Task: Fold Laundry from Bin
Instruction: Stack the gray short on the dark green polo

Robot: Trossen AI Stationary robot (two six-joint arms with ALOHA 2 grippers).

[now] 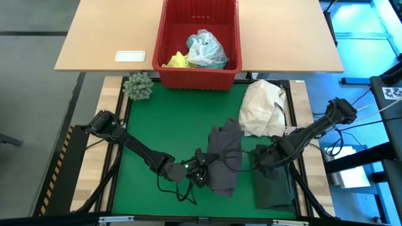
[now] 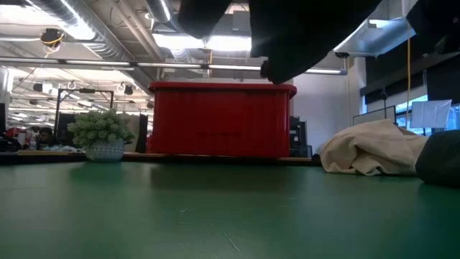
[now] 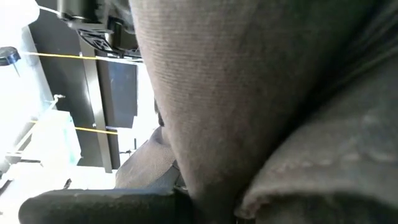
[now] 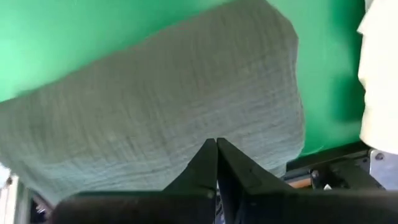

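We are seeing the grey garment hanging rumpled above the green mat, near the mat's front edge at the middle, and the left gripper is pinching its left edge; in the left wrist view grey cloth is filling nearly everything. We are seeing the dark green-black garment lying flat at the mat's front right corner, just beside the grey one, with the right gripper sitting over its rear edge. In the right wrist view its fingers are pressed together right above the cloth; we cannot tell if any fabric is caught between them. The red bin is standing behind the mat at the middle, on the wooden table, holding the yellow garment and the light turquoise-blue garment. A cream-white cloth bundle is lying on the mat's right rear, and a small green spiky ball is sitting at the mat's left rear corner. A white card is lying on the table left of the bin.
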